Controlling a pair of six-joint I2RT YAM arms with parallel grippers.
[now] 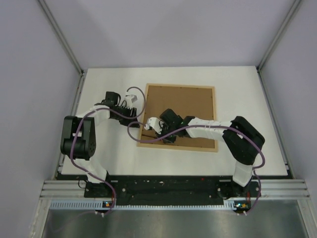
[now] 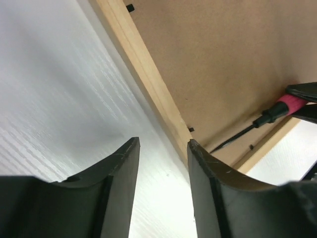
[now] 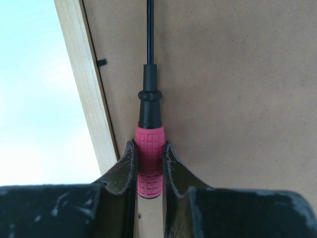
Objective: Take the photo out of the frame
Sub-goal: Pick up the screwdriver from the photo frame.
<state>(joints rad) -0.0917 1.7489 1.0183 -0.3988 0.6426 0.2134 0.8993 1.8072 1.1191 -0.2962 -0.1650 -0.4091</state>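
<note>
The frame (image 1: 178, 147) lies face down on the table, its pale wood rim (image 2: 148, 79) (image 3: 84, 84) around a plain brown backing board (image 1: 190, 101) (image 3: 233, 99). The photo is hidden under that board. My right gripper (image 1: 157, 128) (image 3: 149, 146) is shut on the pink handle of a screwdriver (image 3: 149, 158) (image 2: 290, 104), whose black shaft lies along the board beside the frame's near rim. My left gripper (image 1: 130, 103) (image 2: 163, 144) hangs open over the white table just left of the frame, nothing between its fingers.
Small black retaining tabs (image 3: 101, 63) (image 2: 191, 130) sit along the inner edge of the rim. The white tabletop (image 1: 109, 153) surrounds the frame, with grey walls at the sides and back. A metal rail (image 1: 173, 191) carries the arm bases at the near edge.
</note>
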